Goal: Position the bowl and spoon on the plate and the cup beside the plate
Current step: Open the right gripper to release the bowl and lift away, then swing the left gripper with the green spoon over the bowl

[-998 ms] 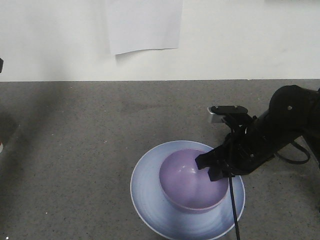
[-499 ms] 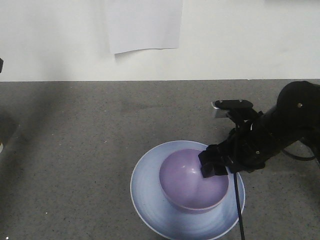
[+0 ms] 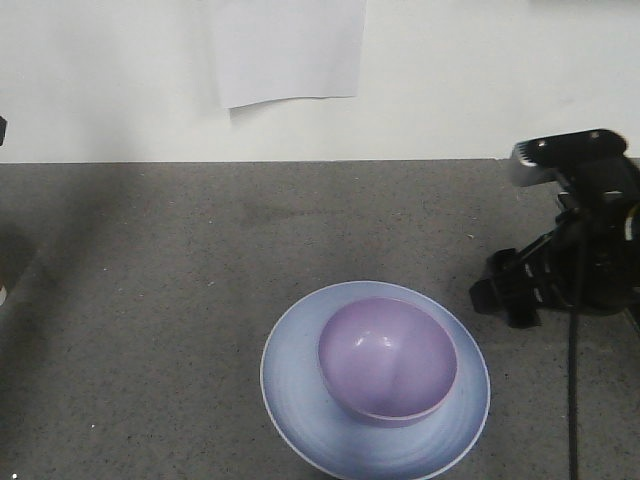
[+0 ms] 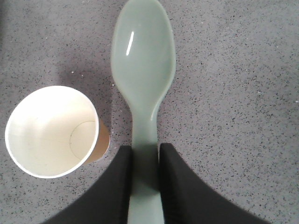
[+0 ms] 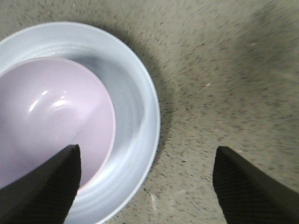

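The left gripper (image 4: 145, 161) is clamped on the flat handle of the mint-green spoon (image 4: 143, 60), one black finger (image 4: 114, 186) on each side; the spoon lies level over the grey speckled table (image 4: 233, 93), scoop upward and pointing away from the wrist; whether it rests on the surface I cannot tell; just to its left the paper cup (image 4: 49, 130) stands upright, white inside with a sliver of brown wall showing, near the handle but apart from it. The right gripper (image 5: 145, 156) has its jaws spread wide with nothing between them; it hangs beside the right edge of the pale blue plate (image 5: 140, 112), not touching it; the lavender bowl (image 3: 388, 360) sits upright in the plate's middle; a white paper sheet (image 3: 288, 50) hangs on the wall behind the table.
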